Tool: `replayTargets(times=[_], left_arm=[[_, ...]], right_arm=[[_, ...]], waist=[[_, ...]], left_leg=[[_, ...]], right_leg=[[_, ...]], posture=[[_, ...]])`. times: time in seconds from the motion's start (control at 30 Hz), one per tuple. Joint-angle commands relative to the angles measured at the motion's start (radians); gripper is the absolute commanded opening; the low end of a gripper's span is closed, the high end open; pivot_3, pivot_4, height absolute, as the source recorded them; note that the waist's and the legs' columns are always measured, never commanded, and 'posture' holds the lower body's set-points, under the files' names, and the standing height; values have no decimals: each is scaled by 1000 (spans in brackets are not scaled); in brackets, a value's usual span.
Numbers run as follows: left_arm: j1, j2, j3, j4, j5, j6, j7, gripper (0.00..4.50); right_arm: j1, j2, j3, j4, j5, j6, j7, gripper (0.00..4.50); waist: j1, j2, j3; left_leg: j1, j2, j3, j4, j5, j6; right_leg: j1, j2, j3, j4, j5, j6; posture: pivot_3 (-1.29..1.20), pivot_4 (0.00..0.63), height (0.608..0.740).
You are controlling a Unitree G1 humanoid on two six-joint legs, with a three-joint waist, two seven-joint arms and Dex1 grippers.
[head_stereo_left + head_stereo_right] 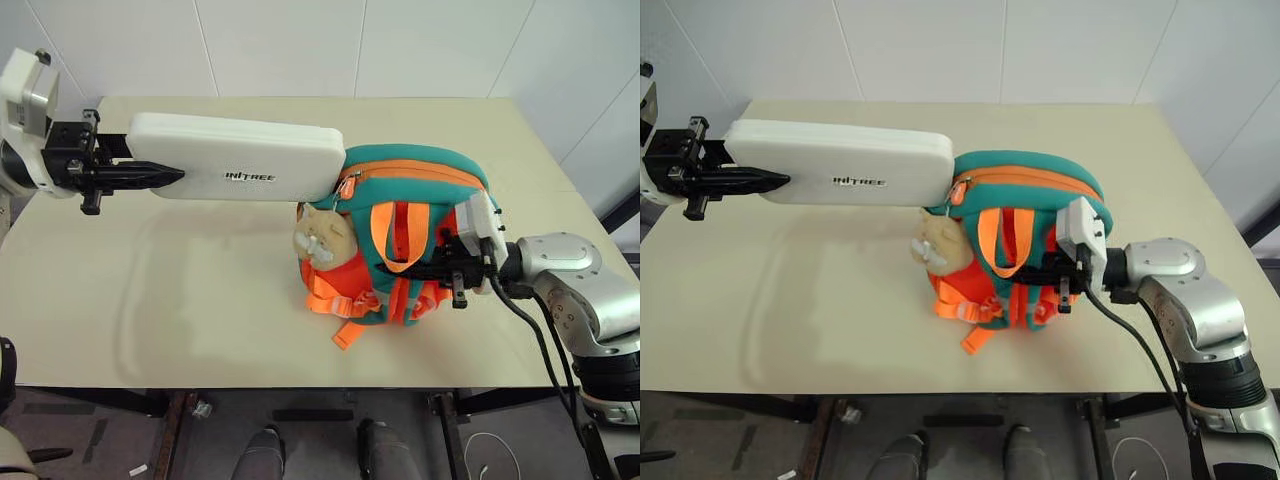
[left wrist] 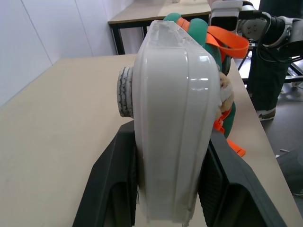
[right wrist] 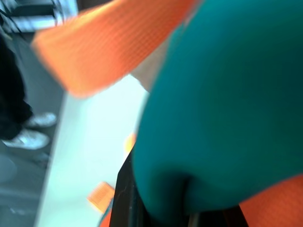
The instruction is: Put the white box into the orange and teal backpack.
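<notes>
Clamping the box by one short end, the left gripper holds it level above the desk, its black fingers pressed against the two broad faces. The box reaches rightward, and its far end touches the top of the backpack at the orange zip line by the teal rim. Dark lettering shows on the box's near face. The backpack sits on the desk right of centre, straps facing the robot, with a beige plush toy hanging at its left side just under the box's end. The right gripper is closed on the backpack's right side, where the wrist view shows teal fabric bunched between its fingers and an orange strap crossing above. Orange webbing and buckles lie at the backpack's foot on the desk.
</notes>
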Motion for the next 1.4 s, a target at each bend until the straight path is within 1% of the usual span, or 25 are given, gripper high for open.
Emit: replayTargets(times=[0.03, 0.23, 0.37, 0.6, 0.73, 0.83, 0.97, 1.07, 1.2, 1.3, 1.4], left_arm=[[-55, 27, -16, 42, -2, -28, -112, 1279], [-94, 30, -61, 64, -11, -39, -112, 1278], [-95, 29, -78, 47, -30, -35, -112, 1278], [-71, 20, -119, -75, -80, -31, -112, 1278], [-75, 28, -171, -123, -56, -70, -112, 1278], [-101, 17, -219, -143, 2, -98, -112, 1278], [-139, -53, -237, -103, 142, -118, -112, 1278], [-138, -124, -195, -104, 189, -100, -112, 1278], [-120, -228, -105, -106, 287, -56, -81, 1278], [-90, -293, -82, -148, 402, -39, 22, 1278], [-65, -361, -35, -187, 448, 4, 72, 1278]], right_arm=[[-5, 5, -86, -26, 93, -17, 42, 7], [11, -1, -137, -18, 183, -12, 117, 7], [11, -3, -134, -5, 173, -19, 130, 7], [-4, 33, -97, 7, 133, -36, 111, 7], [-11, 40, -76, 16, 110, -54, 124, 7], [-22, 55, -69, 19, 105, -62, 123, 7], [-37, 76, -70, 22, 105, -71, 113, 7], [-43, 80, -71, 24, 103, -67, 112, 7], [-42, 81, -68, 21, 100, -57, 102, 7], [-42, 87, -64, 14, 103, -50, 92, 7], [-44, 90, -62, 12, 105, -47, 83, 7]], waist=[[0, 0, 0], [0, 0, 0], [0, 0, 0], [0, 0, 0], [0, 0, 0], [-2, 0, 0], [0, 0, 0], [0, 0, 0], [-1, 0, 0], [-2, 0, 0], [0, 0, 0]], left_leg=[[0, 0, 0, 0, 0, 0], [0, 0, 0, 0, 0, 1], [0, 0, 0, 0, -1, 1], [0, 0, 0, 0, -1, 1], [0, 0, 0, 0, -1, 1], [0, 0, 0, 0, -1, 1], [0, 0, 0, 0, -1, 1], [0, 0, 0, 0, -1, 1], [0, 0, 0, 0, -1, 1], [0, 0, 0, 0, -1, 1], [0, 0, 0, 0, -1, 1]], right_leg=[[0, 0, 0, 0, 0, 0], [0, 0, 0, 1, 0, 0], [0, 0, 0, 1, 0, 0], [0, 0, 0, 1, 0, 1], [0, 0, 0, 1, 0, 1], [0, 0, 0, 1, -1, 1], [-1, 0, 0, 2, -1, 1], [0, 0, 1, 3, -1, 1], [0, 0, 1, 3, -1, 1], [-1, 1, 1, 5, -1, 1], [0, 0, 1, 5, -1, 2]], posture=[[0, 150, 740], [0, 150, 740], [0, 150, 740], [0, 150, 740], [0, 150, 740], [0, 150, 740], [0, 150, 740], [0, 150, 740], [0, 150, 740], [0, 150, 740], [0, 150, 740]])
